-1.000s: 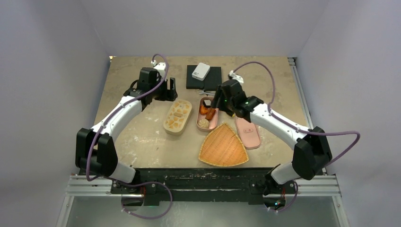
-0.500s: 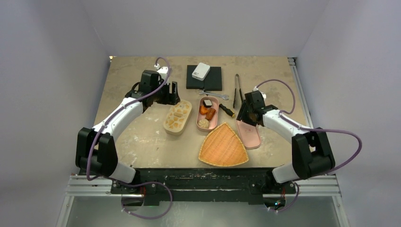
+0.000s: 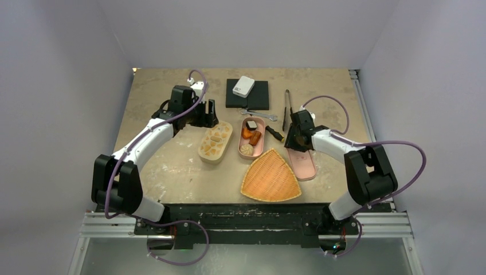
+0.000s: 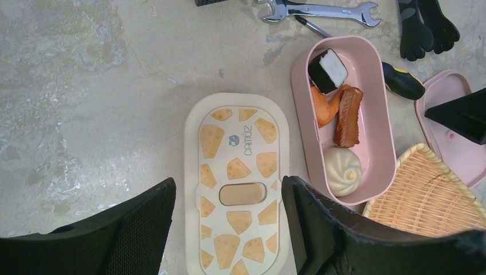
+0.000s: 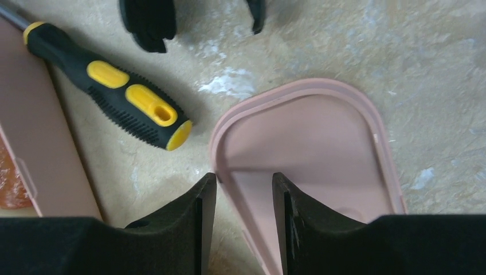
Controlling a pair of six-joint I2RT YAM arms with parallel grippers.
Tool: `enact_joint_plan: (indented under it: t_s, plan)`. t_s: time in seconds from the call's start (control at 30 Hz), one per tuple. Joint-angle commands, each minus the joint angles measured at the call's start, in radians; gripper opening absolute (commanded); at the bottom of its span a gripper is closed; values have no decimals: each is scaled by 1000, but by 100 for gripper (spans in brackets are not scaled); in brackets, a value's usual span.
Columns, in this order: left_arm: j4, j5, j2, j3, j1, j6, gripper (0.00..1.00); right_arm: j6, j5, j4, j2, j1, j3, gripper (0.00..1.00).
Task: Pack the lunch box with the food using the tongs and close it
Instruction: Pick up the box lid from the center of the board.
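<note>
Worn beige tabletop [image 3: 172, 166], enclosed by plain grey walls, noted as the work surface. At its centre the pink lunch box [image 4: 375, 103] stands open and holds four food items in a row: a black-and-white piece [image 4: 328, 70] at the far end, an orange piece [image 4: 322, 109] touching a brown sausage [image 4: 348, 116] in the middle, and a beige bun [image 4: 344, 172] at the near end. Its pink lid [image 5: 321, 149] lies off the box, flat on the table just to the right. The right gripper [image 5: 243, 183] is low over the lid's far end, fingers partly apart and straddling the rim, one outside and one inside, with a gap showing; no clamp observed. The dark tongs [image 3: 287, 106] lie unheld on the table beyond the lid. A yellow-and-black screwdriver [image 5: 109, 86] lies between box and lid, and a silver wrench [image 4: 318, 10] lies beyond the box. A triangular woven tray [image 3: 270, 177] sits near the box's near end. To the left, a cream lunch box [image 4: 238, 160] with cheese-pattern lid is closed; the left gripper [image 4: 228, 183] hangs above it, fingers wide apart, holding nothing. A black box [image 3: 255, 97] bearing a white device [image 3: 243, 86] sits at the far edge.
</note>
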Motion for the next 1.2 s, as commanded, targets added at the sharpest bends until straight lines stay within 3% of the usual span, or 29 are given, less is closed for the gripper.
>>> enact_joint_plan:
  t_s: [0.0, 0.47, 0.5, 0.53, 0.57, 0.77, 1.17]
  plan:
    - [22, 18, -11, 3, -5, -12, 68, -4, 78, -12, 10, 51, 72, 44]
    - [17, 17, -13, 6, -5, -14, 67, 6, 247, -115, 125, 151, 117, 44]
    - [16, 15, -13, 6, -5, -14, 67, 68, 252, -118, 130, 159, 120, 19]
    - [17, 13, -13, 6, -5, -14, 67, 80, 255, -118, 129, 164, 122, 5]
    - [16, 12, -13, 6, -5, -14, 67, 87, 255, -115, 123, 165, 121, 0]
    - [17, 4, -13, 6, -5, -12, 67, 120, 201, -77, 29, 165, 93, 0]
    - [78, 130, -38, -17, -39, 16, 67, 119, 345, -20, -322, 156, 41, 0]
